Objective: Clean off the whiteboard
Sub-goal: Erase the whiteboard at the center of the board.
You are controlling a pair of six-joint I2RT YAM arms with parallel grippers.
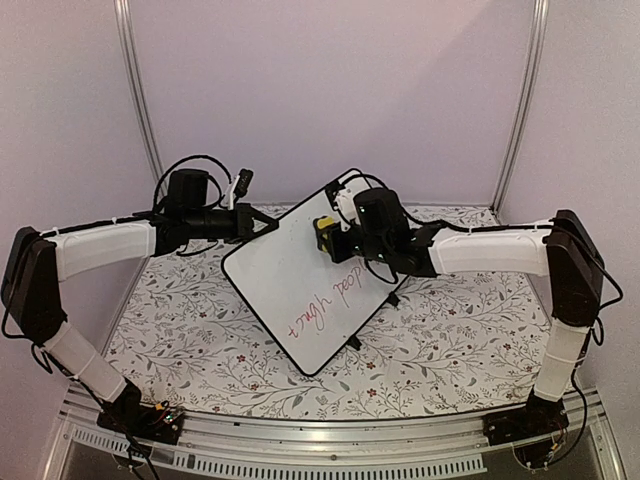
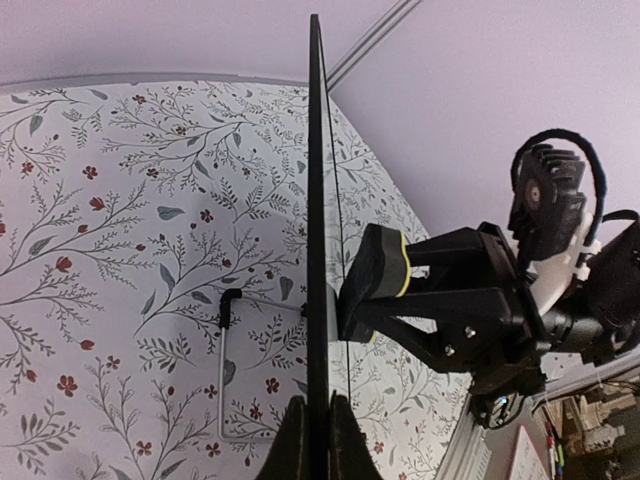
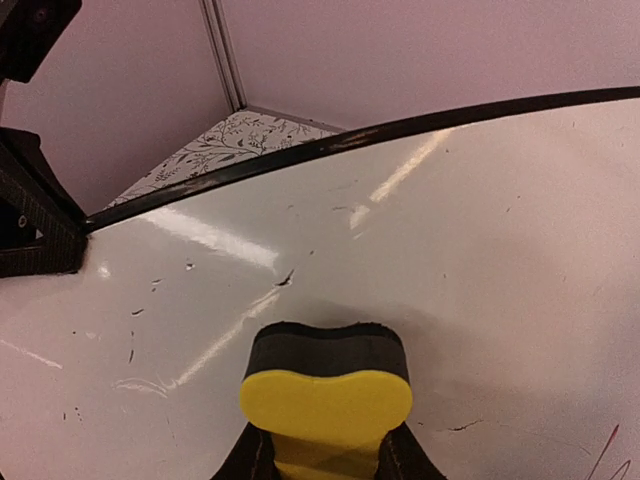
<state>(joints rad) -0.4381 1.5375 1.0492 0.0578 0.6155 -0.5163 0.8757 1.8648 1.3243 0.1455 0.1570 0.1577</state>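
From above, your left gripper pinches the whiteboard by its left corner, over the table. Left wrist: board edge-on, jaws clamped on it. Right wrist: your right gripper squeezes the yellow eraser against the board.

The whiteboard, mid-frame in the top view, has a glossy white face and a thin black frame. Near its lower right edge runs handwriting, red all along. In the right wrist view, faint dark specks and smudges mark the white. The eraser, bottom centre of that view, is bright yellow with a black felt layer. The table cover is white, printed with grey-green leafy sprigs and small red flowers. The arms have white sleeves between black joints. The walls are pale lilac, with silver posts.
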